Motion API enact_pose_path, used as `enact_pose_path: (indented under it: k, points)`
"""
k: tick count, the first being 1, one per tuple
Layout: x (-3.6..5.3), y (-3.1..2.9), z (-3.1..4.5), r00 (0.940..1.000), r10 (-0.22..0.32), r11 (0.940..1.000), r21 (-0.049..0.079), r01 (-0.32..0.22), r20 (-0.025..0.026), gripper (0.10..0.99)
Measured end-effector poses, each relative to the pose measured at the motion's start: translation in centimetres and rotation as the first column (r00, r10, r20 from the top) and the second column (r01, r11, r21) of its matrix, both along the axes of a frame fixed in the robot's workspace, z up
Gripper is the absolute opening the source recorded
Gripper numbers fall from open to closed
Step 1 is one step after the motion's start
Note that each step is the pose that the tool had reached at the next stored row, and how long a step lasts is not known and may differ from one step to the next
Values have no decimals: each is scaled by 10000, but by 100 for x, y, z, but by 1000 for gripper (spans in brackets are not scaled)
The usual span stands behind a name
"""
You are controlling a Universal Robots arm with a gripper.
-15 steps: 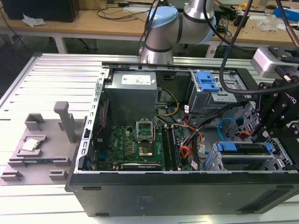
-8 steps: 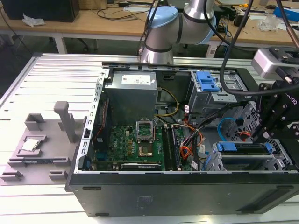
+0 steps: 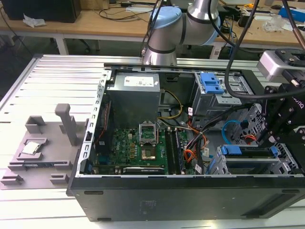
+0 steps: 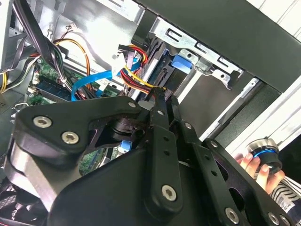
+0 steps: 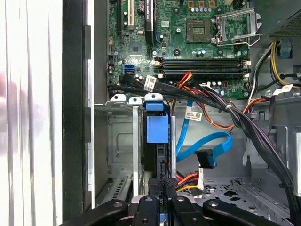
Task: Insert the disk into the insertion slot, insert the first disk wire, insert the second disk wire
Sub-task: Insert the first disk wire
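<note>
**Gripper (image 5: 164, 181) pinched on the first disk wire (image 5: 188, 178), right behind the seated disk (image 5: 156, 128)**

In both wrist views the gripper's 2 black fingers (image 5: 169, 190) were pressed close together on the end of the first disk wire. This red, orange, yellow and black bundle ran straight into their tips. The disk lay directly ahead of the tips, edge-on, with its bright blue carrier tab raised. Whether the pinched end touched the disk could not be told.

The disk sat inside the insertion slot (image 5: 120, 141), the low grey perforated cage. In the exterior view this cage stood in the near corner of the computer case (image 3: 143, 200), on the exterior view's right. There the gripper hung just above the cage's outer end.

Just beside the disk, towards the case's middle, the second disk wire (image 5: 207, 145) curled in a light-blue loop. Its plug lay loose, apart from both the disk and the fingers.

Beyond the loop, the green motherboard (image 5: 188, 47) covered the middle of the case floor.

Farther back, along the case's far edge, stood the taller cage (image 3: 212, 98) with its blue latch and 1 grey power supply (image 3: 133, 93).

The case rested on a ribbed aluminium table (image 3: 57, 71). A grey fixture (image 3: 43, 152) lay on the table near the case's edge on the exterior view's left.
</note>
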State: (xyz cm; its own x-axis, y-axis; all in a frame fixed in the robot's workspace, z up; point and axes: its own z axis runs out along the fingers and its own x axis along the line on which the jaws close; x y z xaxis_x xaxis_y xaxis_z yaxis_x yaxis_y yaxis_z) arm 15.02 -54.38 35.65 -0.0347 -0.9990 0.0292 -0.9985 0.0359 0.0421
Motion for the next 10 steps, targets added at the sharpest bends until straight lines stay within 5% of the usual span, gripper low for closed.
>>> enact_pose_path:
  k: [10]
  points:
    - [0, -17, -21, 10000, 0, 10000, -1, 0, 0, 165]
